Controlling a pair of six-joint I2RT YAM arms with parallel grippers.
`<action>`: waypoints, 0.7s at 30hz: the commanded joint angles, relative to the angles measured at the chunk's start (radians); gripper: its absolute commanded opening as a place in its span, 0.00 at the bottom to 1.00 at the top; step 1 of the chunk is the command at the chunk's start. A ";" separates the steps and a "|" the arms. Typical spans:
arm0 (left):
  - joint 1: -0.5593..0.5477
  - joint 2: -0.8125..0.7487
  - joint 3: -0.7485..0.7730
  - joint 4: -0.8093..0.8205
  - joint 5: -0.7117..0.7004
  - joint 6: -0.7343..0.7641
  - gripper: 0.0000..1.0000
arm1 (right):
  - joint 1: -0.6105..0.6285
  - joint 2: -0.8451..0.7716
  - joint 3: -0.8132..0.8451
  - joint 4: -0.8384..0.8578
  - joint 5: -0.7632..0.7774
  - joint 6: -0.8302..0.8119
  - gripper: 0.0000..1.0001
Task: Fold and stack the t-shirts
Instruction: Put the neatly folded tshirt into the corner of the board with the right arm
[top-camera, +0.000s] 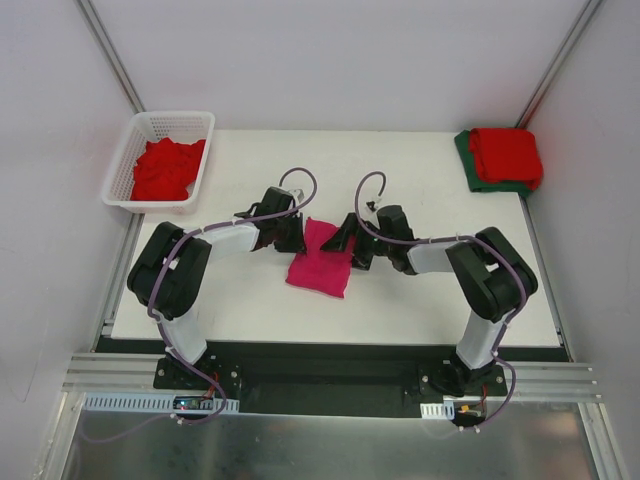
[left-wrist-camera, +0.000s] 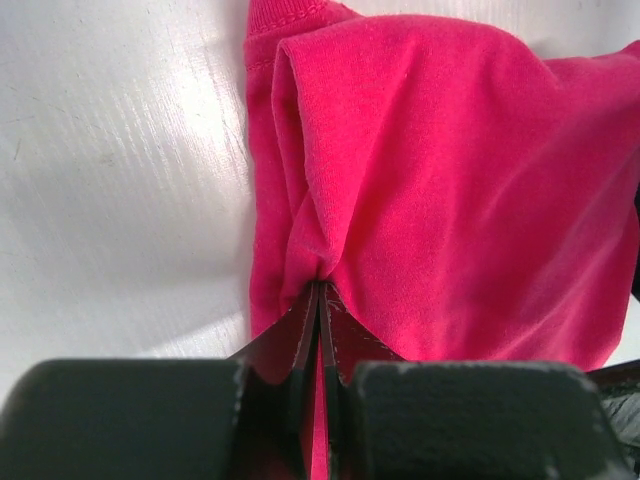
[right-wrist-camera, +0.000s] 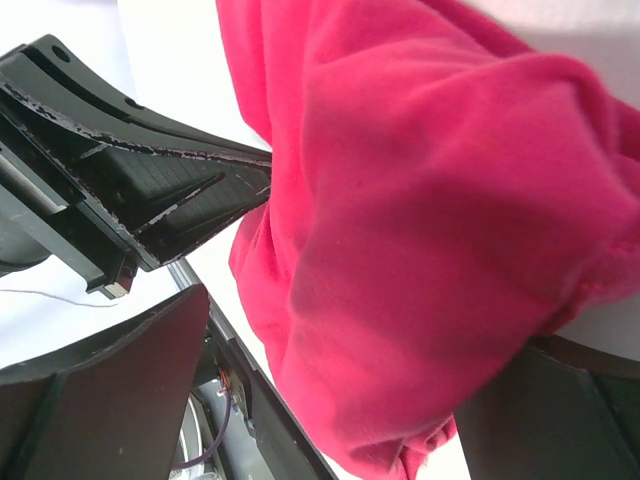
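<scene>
A soft magenta-pink cloth t-shirt (top-camera: 320, 260) lies folded into a rough rectangle near the middle of the white counter (top-camera: 420, 300), between the 2 arms. The left pincer (left-wrist-camera: 318, 300) is fully closed, its 2 fingers (left-wrist-camera: 345, 345) pressed together on a thin pinch of the shirt's edge, and the fabric puckers into creases where they bite. From above, this pincer sits at the shirt's upper left side.

The right pincer (right-wrist-camera: 400, 270) meets the shirt from the opposite side with its jaws spread wide. In its wrist view, bunched pink cloth fills the gap between them. One black finger (right-wrist-camera: 170, 190) shows at the lower left, and the other finger (right-wrist-camera: 560, 410) shows below the fold at the lower right. The jaws are not pressed in on the fabric.

At the far left corner of the counter stands a white plastic lattice basket (top-camera: 172, 117) holding a crumpled heap of red t-shirts (top-camera: 165, 170). At the far right corner a folded red t-shirt (top-camera: 507, 155) rests on top of a folded dark green t-shirt (top-camera: 467, 160), whose edges show along the stack's left and near sides. Both places are well apart from the pink shirt.
</scene>
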 joint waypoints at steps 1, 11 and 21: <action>-0.016 0.018 -0.001 -0.016 -0.007 0.006 0.00 | 0.042 0.069 -0.016 -0.117 0.065 -0.001 0.96; -0.016 0.007 -0.005 -0.016 -0.002 0.009 0.00 | 0.077 0.111 0.030 -0.109 0.065 0.022 0.96; -0.016 0.000 -0.011 -0.017 -0.002 0.015 0.00 | 0.108 0.150 0.081 -0.107 0.056 0.033 0.96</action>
